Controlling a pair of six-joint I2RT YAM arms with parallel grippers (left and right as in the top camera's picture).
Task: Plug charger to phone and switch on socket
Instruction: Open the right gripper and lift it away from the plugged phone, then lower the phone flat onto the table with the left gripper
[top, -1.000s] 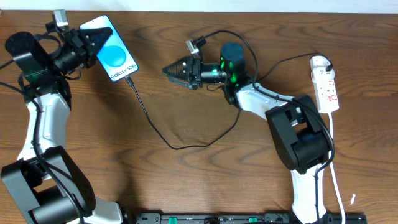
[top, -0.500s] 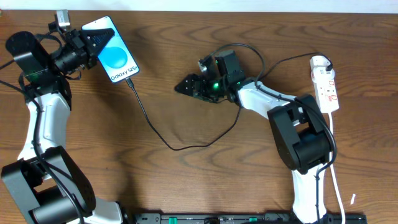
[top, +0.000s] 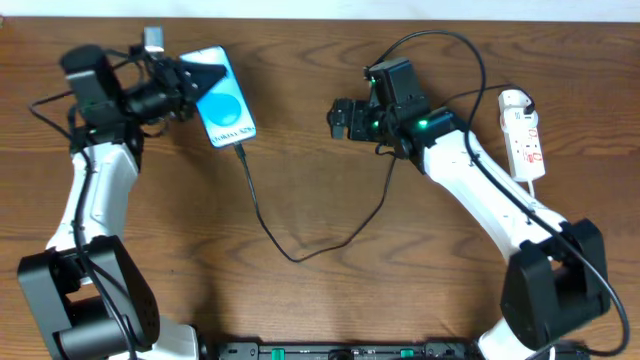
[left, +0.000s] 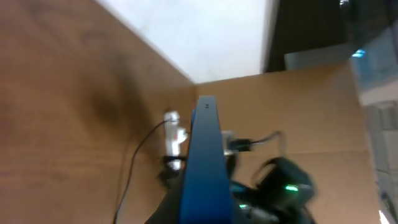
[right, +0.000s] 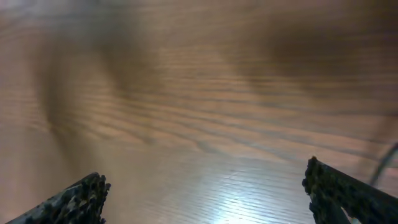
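Observation:
The phone (top: 225, 97) has a light blue screen with a darker circle and is held at the far left by my left gripper (top: 196, 80), which is shut on its upper end. In the left wrist view the phone (left: 202, 162) shows edge-on between the fingers. The black charger cable (top: 290, 250) is plugged into the phone's lower end and curves across the table. My right gripper (top: 342, 117) is open and empty, above the table's middle; in the right wrist view its fingers (right: 205, 193) are wide apart over bare wood. The white socket strip (top: 524, 135) lies at the far right.
The strip's white cord (top: 535, 215) runs down the right side. The charger cable (top: 440, 40) loops behind my right arm at the back. A cardboard wall (left: 298, 112) stands beyond the table in the left wrist view.
My left gripper has carried the phone to the right, with the cable following. My right gripper has swung to the right, away from the cable, and the right arm has stretched out.

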